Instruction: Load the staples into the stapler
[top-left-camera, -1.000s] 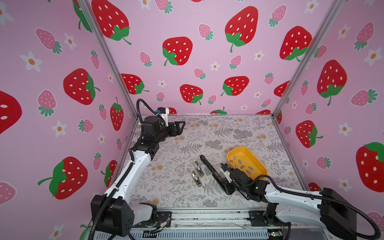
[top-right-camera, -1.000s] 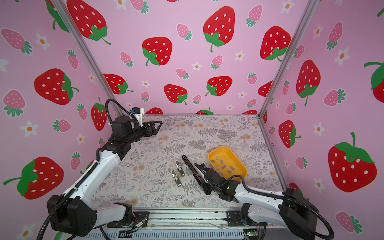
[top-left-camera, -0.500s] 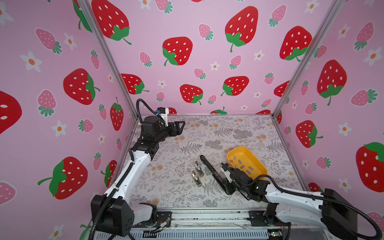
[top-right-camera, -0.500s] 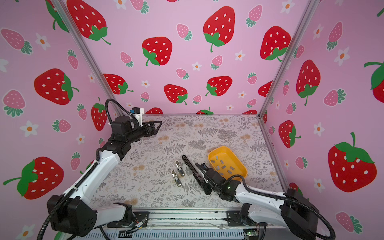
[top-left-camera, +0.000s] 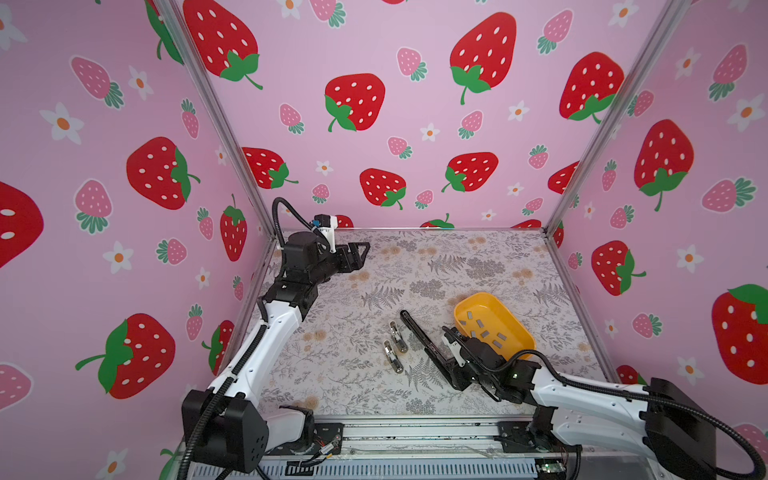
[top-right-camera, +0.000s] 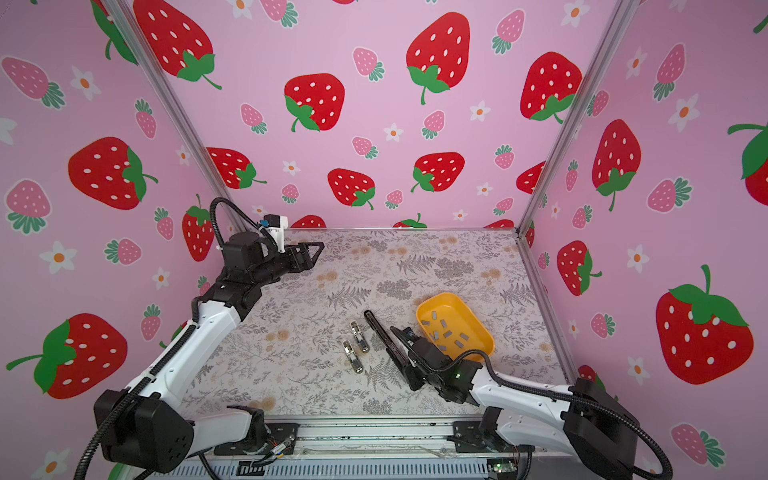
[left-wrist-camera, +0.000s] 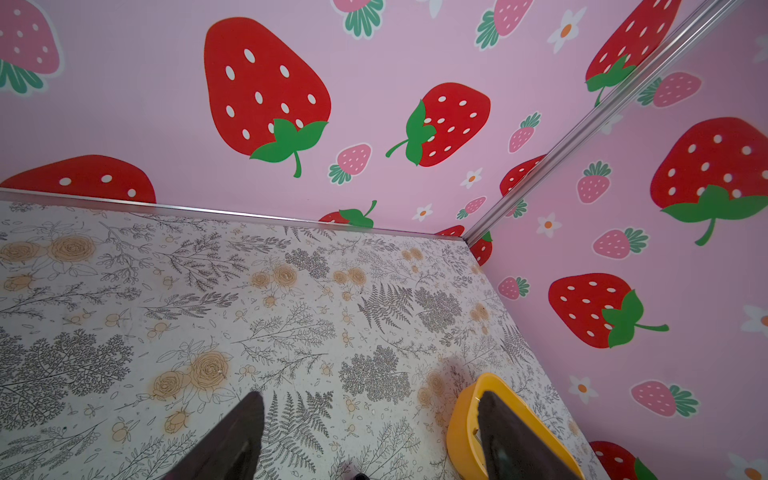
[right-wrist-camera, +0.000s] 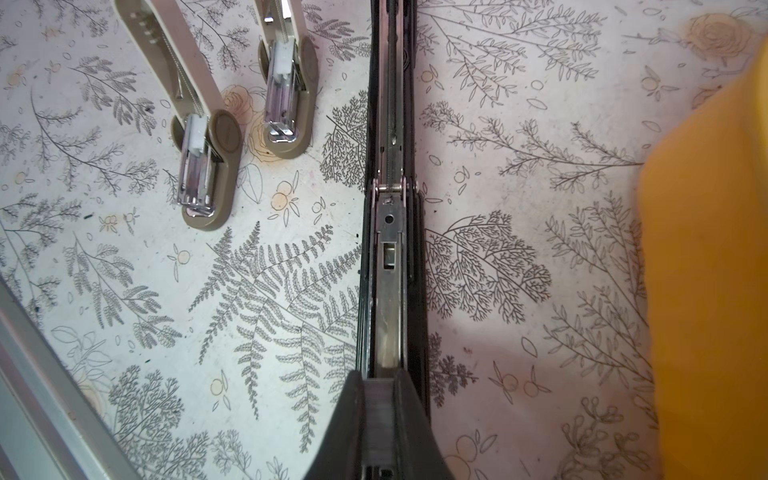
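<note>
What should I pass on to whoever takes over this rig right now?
Left pincer: open, empty, raised near the far left corner.
Right pincer: shut on a staple strip, at the channel of the black stapler, which is opened flat on the table.
Staples: loose in the yellow tray beside it.
Two small beige staplers lie open nearby.
Done: stapler open. Left: finish loading the held strip, close.

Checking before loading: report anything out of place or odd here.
Nothing spilled or damaged. The black stapler lies folded open; two small tan staplers lie open beside it; staples sit loose in the yellow tray.
</note>
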